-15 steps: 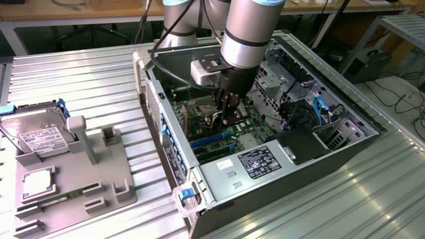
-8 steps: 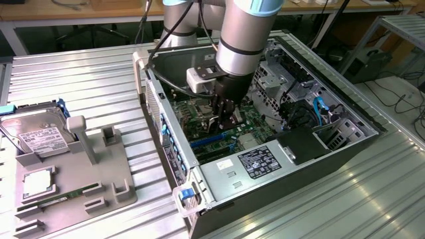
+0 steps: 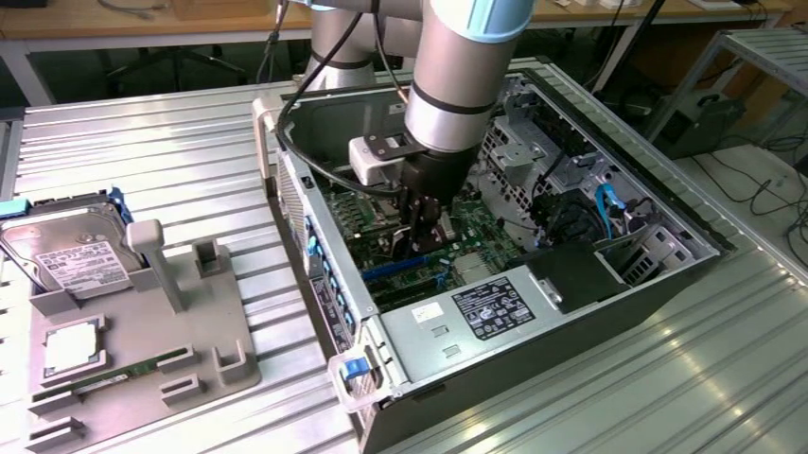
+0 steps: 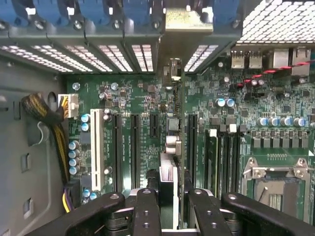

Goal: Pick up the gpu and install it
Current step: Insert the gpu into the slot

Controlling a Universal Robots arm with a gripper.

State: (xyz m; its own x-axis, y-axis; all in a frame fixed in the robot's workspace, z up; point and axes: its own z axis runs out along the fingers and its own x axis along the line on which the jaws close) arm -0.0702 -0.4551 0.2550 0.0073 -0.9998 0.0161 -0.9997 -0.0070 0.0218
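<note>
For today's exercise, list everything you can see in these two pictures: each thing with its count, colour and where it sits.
Computer case: one, black, open, on the metal table.
Motherboard: one, green, inside the case.
Gpu: one, dark-green card seen edge-on, upright over the motherboard slots, bracket at the case's rear wall, between the fingers.
Hard drive: one, silver with white label, in the grey holder tray at the exterior view's left.
Memory stick: one, green, in the tray.
Arm: one, silver, reaching into the case.
Gripper: one, black, closed on the gpu.

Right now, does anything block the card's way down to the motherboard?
Nothing visible does. The claw holds the thin dark-green gpu card edge-on over the black expansion slots, bracket at the case's rear wall.
</note>
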